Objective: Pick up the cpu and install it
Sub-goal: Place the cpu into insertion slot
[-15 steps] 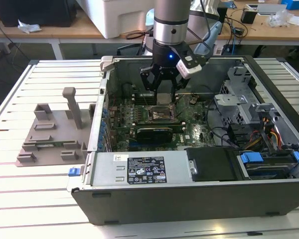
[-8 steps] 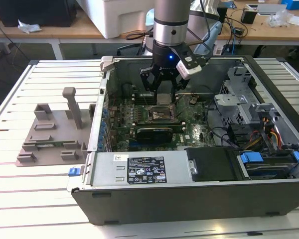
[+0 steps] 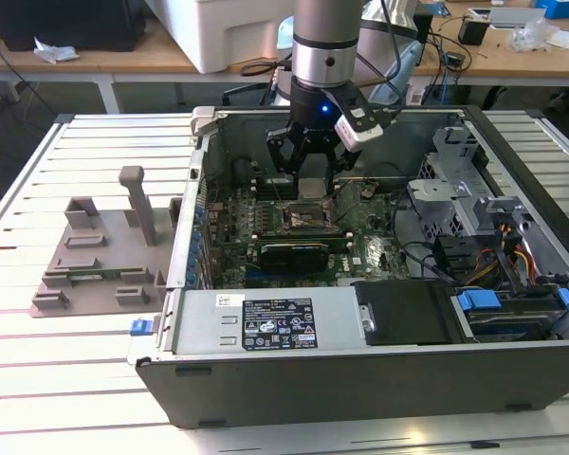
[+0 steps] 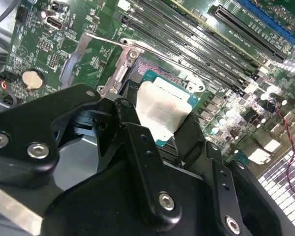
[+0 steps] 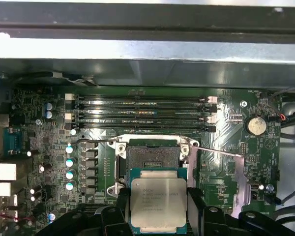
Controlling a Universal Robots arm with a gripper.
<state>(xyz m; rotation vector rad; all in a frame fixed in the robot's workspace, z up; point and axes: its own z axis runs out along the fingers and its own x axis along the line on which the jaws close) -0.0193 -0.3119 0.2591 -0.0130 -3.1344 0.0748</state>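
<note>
The jaws gripped the cpu (image 5: 158, 199) by two opposite edges, holding it flat. The open socket (image 5: 152, 158) lay just beneath it.

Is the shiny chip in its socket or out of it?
Out. In the first wrist view the gripper grips the cpu by two edges, and the socket lies open and empty.

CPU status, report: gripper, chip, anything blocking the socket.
Black gripper shut on the small square silvery-topped cpu. Cpu over the green motherboard, not seated in the open black socket. Nothing lying in the socket.
</note>
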